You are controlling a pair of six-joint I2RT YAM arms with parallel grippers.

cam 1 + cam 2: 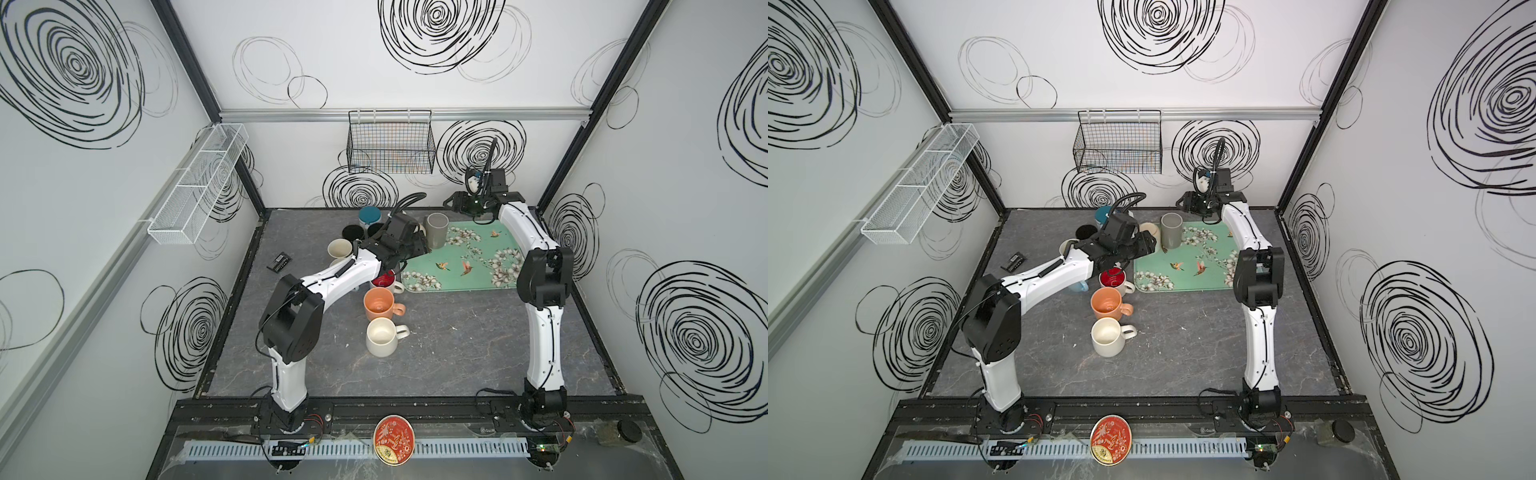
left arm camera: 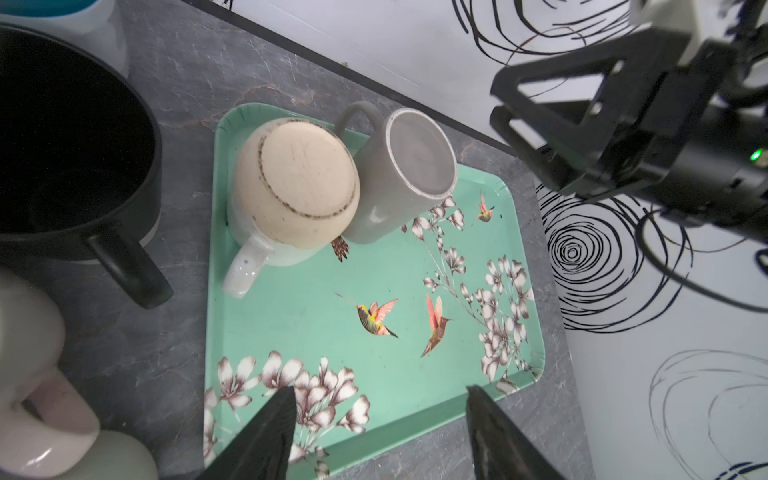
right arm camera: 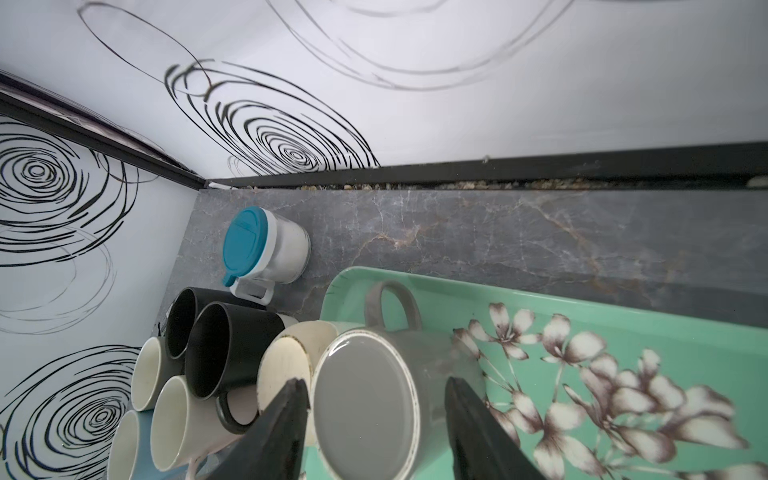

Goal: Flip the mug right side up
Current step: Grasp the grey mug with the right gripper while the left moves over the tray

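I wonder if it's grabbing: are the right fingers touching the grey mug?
Apart. The left wrist view shows bare table between the right fingers and the grey mug.

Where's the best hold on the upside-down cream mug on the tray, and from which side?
Probably its handle, which juts out free, opposite the grey mug crowding the cream mug. Come from that handle side, over bare tray.

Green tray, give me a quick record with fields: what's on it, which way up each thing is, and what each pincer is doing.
tray: two mugs side by side at one end
cream mug: base up
grey mug: on end, seemingly base up
left pincer: open, empty, above the tray's edge
right pincer: open, by the grey mug, not gripping
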